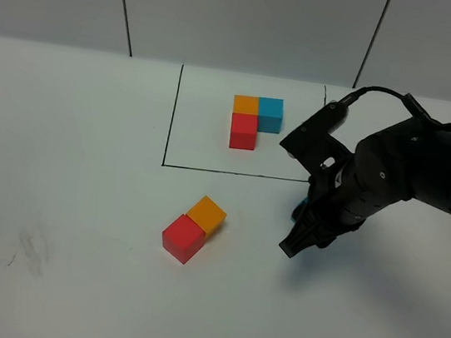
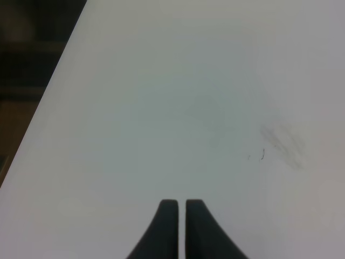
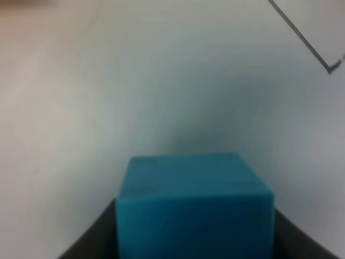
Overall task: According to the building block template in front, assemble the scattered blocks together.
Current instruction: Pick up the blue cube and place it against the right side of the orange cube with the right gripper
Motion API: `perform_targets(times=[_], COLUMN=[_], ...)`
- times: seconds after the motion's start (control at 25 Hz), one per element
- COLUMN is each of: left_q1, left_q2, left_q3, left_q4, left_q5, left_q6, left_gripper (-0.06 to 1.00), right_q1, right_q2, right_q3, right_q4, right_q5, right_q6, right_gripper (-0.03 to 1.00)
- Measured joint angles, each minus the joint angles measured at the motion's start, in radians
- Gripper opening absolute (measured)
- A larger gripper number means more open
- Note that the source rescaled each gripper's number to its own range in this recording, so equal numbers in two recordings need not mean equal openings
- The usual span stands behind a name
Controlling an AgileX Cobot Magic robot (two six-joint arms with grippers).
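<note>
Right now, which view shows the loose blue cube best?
Right wrist: the blue cube fills much of the frame, close up, held between the jaws. Exterior high shows only a sliver of it behind the right arm. Left wrist shows none of it, just the table.

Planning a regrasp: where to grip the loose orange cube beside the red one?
From above, closing on the two side faces of the orange cube that run toward the red cube; the face against red is blocked, they touch. The pair sits skewed to the drawn frame, so likely rotate the wrist.
</note>
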Motion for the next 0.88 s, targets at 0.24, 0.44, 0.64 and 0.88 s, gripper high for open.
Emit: perform_targets(times=[0.24, 0.44, 0.64, 0.88], left_q1=[0.0, 0.0, 0.0, 0.0], left_q2=[0.0, 0.0, 0.0, 0.0], left_q3=[0.0, 0.0, 0.0, 0.0], left_q4=[0.0, 0.0, 0.0, 0.0], left_q5=[0.0, 0.0, 0.0, 0.0], left_q6=[0.0, 0.0, 0.0, 0.0], left_gripper=[0.0, 0.0, 0.0, 0.0], right_q1=[0.056, 0.103, 0.14, 0.157], right_q2=[0.0, 0.0, 0.0, 0.0], right_q3=[-0.046, -0.051, -0.062, -0.112], right_q4=[0.011, 0.014, 0.042, 0.113], right_q5=[0.04, 0.045, 0.054, 0.069], right_q6=[-0.009, -0.01, -0.024, -0.057], right_gripper=[0.51, 0.51, 0.51, 0.51])
